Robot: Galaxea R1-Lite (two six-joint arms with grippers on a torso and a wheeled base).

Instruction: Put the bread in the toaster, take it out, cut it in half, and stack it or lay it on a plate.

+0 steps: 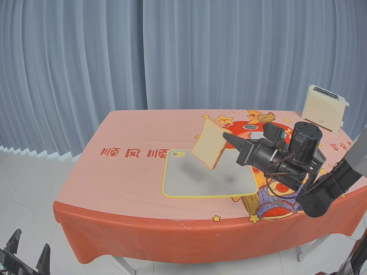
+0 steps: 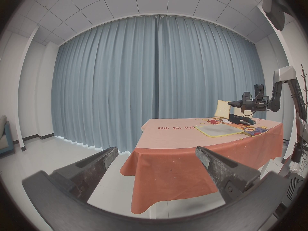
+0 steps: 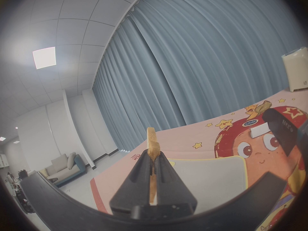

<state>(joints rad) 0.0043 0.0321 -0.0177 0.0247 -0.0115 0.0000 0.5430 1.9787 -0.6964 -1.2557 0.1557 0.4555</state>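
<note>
Left gripper (image 1: 31, 239) is closest to me, low off the tabletop's (image 1: 130, 172) front-left corner, fingers (image 2: 96, 164) spread wide with nothing in them. I see the orange-clothed tabletop carrying a grey, yellow-rimmed cutting board (image 1: 198, 182) mid-table and a cream toaster (image 1: 323, 107) at the far right corner. Right gripper (image 1: 226, 136) has its fingers clamped on one edge of the bread (image 1: 208, 148). It's a single whole slice, pale crumb, tan crust, tilted, held in the air over the cutting board's far side.
</note>
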